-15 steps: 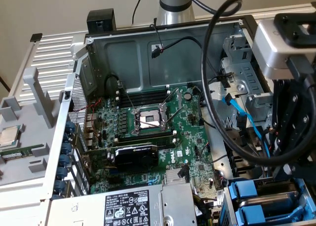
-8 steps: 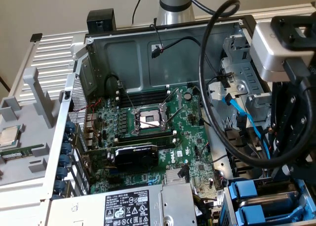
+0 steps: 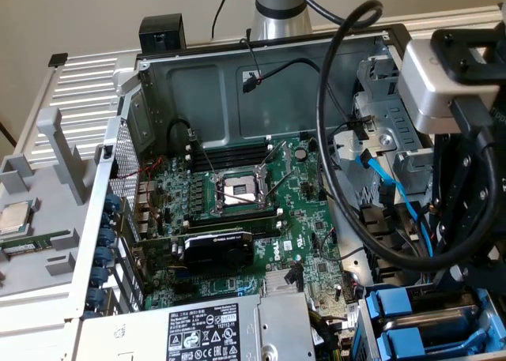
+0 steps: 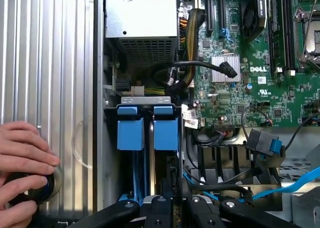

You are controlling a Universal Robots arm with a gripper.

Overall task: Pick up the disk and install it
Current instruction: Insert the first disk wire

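Two blue-carrier drives stand side by side in the drive bay of the open computer case (image 3: pixel 126 140). In the wrist view the disk (image 4: pixel 166 129) is the one nearer the motherboard, with the other drive (image 4: pixel 134 129) beside it. My gripper (image 4: pixel 173 182) hangs right over the disk, fingers close together, and I cannot tell whether they pinch the carrier. In the exterior view my gripper (image 3: pixel 460 258) hangs at the right, above the blue carriers (image 3: pixel 394 306), partly behind a thick black cable loop (image 3: pixel 332 140).
The motherboard (image 3: pixel 261 195) fills the case floor, with the power supply (image 3: pixel 213 329) at the front. Blue data cables (image 4: pixel 295 185) and black connectors (image 4: pixel 260 140) lie beside the bay. A person's hand (image 4: pixel 22 163) rests on a black knob on the ribbed table. A CPU chip (image 3: pixel 16 217) sits at the exterior view's left.
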